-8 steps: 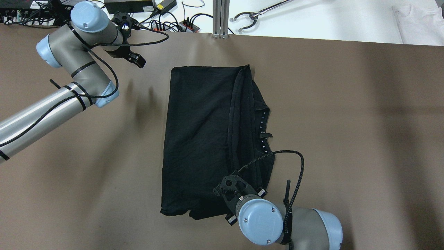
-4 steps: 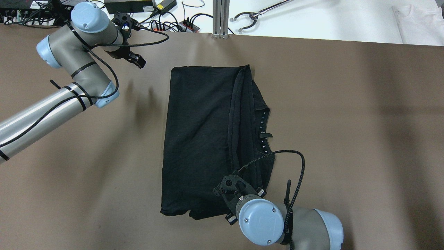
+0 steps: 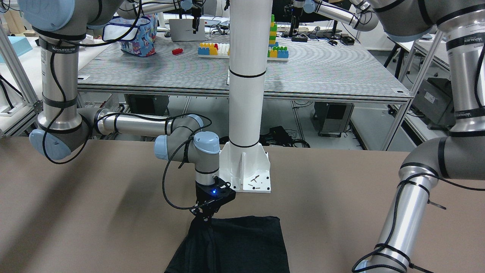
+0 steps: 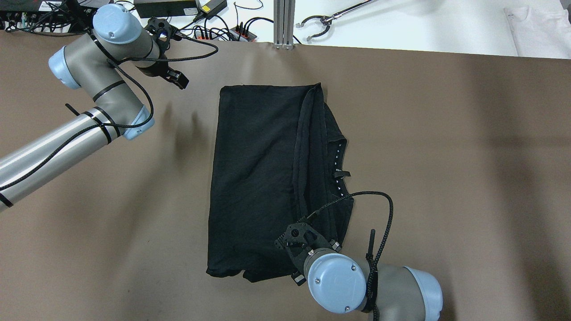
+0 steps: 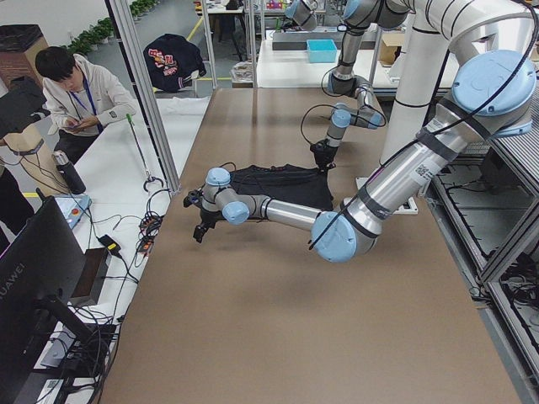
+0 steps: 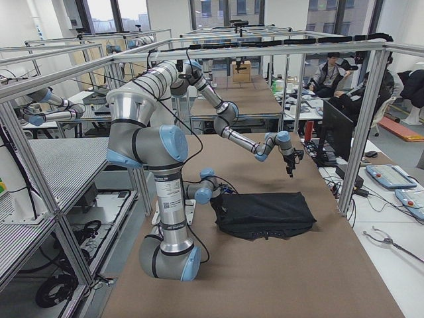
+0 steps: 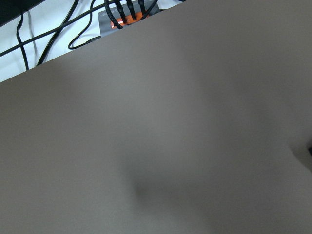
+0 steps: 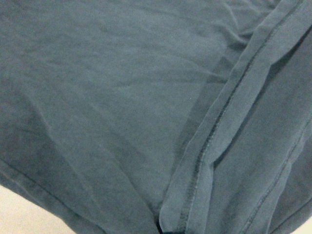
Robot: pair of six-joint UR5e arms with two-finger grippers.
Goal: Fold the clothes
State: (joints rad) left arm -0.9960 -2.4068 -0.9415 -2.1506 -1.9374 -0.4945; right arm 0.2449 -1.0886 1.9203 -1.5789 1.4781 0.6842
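The clothes are one black fabric piece, folded into a rough rectangle on the brown table, with a hemmed flap along the right side. It also shows in the front view. My right gripper stands upright on the near right corner of the clothes and looks shut on the fabric, which rises slightly toward it. The right wrist view is filled with the fabric and a hem. My left gripper hangs over bare table at the far left, apart from the clothes. I cannot tell whether it is open.
The white pole's base plate stands at the robot's side of the table. Beyond the far edge lie a power strip with cables, a grabber tool and a white cloth. An operator sits past that edge.
The left arm has stayed in place. The right wrist has stayed in place. The clothes lie as before.
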